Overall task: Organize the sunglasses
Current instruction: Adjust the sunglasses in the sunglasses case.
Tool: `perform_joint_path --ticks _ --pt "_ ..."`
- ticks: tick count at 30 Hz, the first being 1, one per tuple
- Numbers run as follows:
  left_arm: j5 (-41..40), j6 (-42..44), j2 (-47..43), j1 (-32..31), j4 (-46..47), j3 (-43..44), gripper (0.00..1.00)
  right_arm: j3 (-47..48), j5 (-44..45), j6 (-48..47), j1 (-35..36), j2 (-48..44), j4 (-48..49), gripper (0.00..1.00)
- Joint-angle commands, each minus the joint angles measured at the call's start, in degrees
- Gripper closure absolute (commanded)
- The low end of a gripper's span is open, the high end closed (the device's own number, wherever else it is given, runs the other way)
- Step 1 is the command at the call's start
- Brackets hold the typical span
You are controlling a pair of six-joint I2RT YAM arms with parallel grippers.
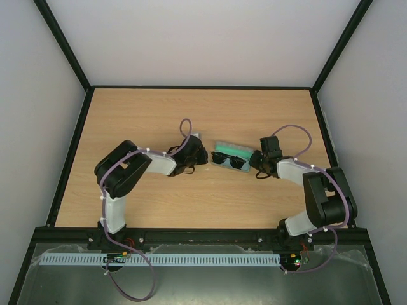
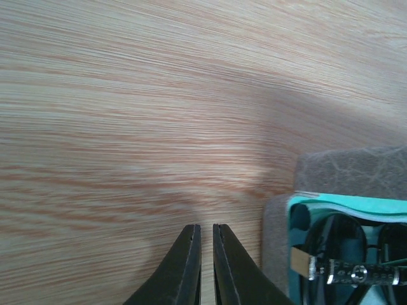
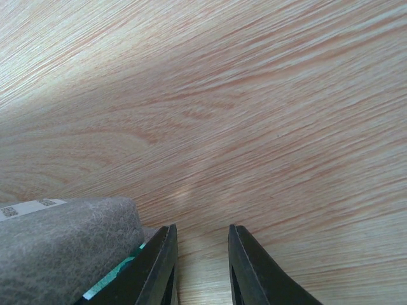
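Note:
The sunglasses [image 1: 227,160] have two dark lenses and lie on a teal cloth [image 1: 234,150] at mid-table. In the left wrist view the sunglasses [image 2: 343,254] rest on the cloth [image 2: 337,206] inside a grey case [image 2: 350,170] at the lower right. My left gripper [image 1: 201,155] is just left of them; its fingers [image 2: 205,227] are nearly together and hold nothing. My right gripper [image 1: 253,162] is just right of them, open and empty [image 3: 202,229], with the grey case [image 3: 63,241] and the cloth edge [image 3: 108,281] beside its left finger.
The wooden table [image 1: 140,114] is bordered by a black frame rail [image 1: 203,87] with white walls behind. A white label [image 3: 28,207] shows on the case. A grey slotted rail [image 1: 159,259] runs along the near edge by the arm bases.

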Motion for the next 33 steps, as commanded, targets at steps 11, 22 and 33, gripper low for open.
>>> perform_joint_path --ticks 11,22,33 --pt "-2.8 1.7 -4.6 0.2 -3.9 -0.4 0.90 -3.8 -0.3 1.6 -2.1 -4.9 -1.0 0.78" --pt "-3.7 1.7 -4.3 -0.9 -4.3 2.6 0.90 -4.3 -5.3 1.7 -4.9 -2.4 2.3 0.78" --pt "-3.8 1.9 -2.1 -3.5 -5.0 5.4 0.91 -3.6 -8.4 1.4 -4.9 0.2 3.8 0.78"
